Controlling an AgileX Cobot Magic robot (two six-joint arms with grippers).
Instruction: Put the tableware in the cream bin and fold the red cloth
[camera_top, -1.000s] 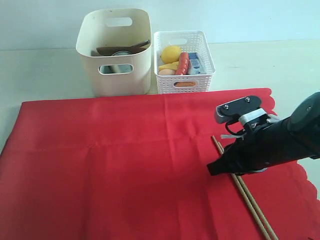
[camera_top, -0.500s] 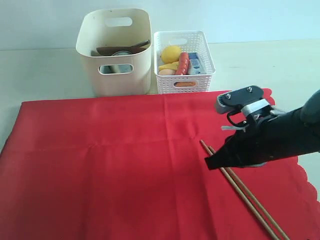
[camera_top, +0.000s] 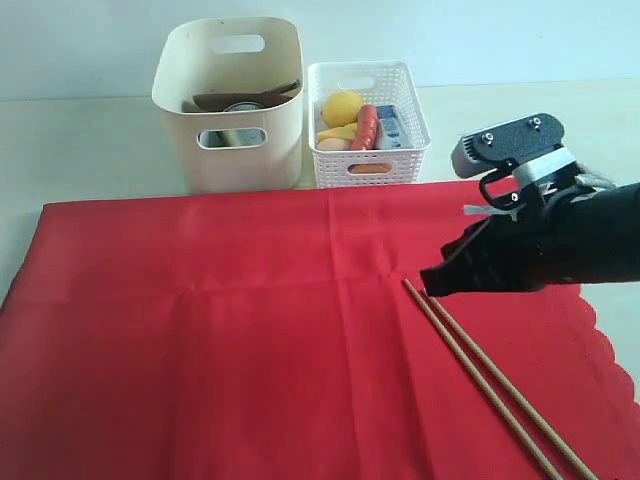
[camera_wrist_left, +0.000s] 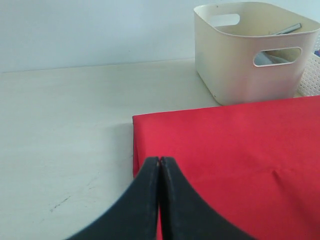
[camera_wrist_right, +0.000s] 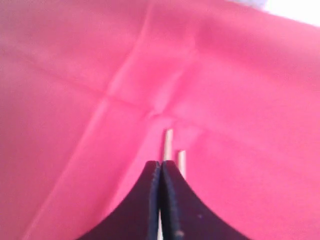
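Note:
The red cloth lies spread flat over the table, its scalloped edge on the right. On it, at the right, lie the pair of light wooden chopsticks, slanting toward the front right. My right gripper is shut and hovers just over their far ends; the sticks rest on the cloth and I see nothing clamped. The cream bin stands behind the cloth, with dark wooden tableware and a silver handle inside. My left gripper is shut and empty at the cloth's left edge.
A white lattice basket with a lemon, a sausage and other food stands right of the cream bin. Bare pale table runs behind and left of the cloth. The left arm is outside the exterior view.
The right gripper shut, nudging the chopsticks' far ends left, then rose and drew back to the right while the sticks stayed on the cloth. The left gripper has not moved.

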